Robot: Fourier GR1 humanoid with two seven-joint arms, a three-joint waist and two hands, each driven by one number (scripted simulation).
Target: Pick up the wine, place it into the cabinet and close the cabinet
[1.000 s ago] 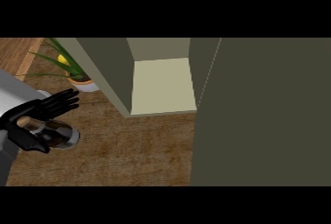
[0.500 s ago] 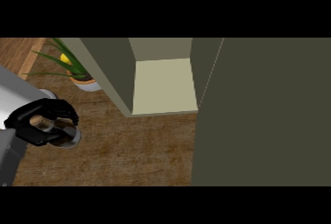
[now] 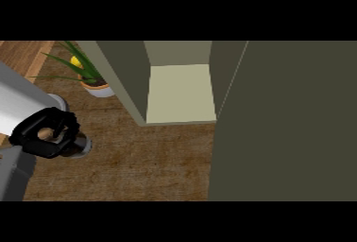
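Wine point(image 3: 78, 144) sits at left of table point(image 3: 140, 165), w/ left hand point(image 3: 47, 133) curled round its top. Cabinet point(image 3: 178, 92) stands open nearby, door point(image 3: 286, 123) swung out at right. Plant point(image 3: 89, 71) just beside cabinet.

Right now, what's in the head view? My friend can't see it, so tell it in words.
The left hand is curled round the wine bottle on the brown counter. To the right, a cabinet stands open, shelf bare, with a potted plant beside it.
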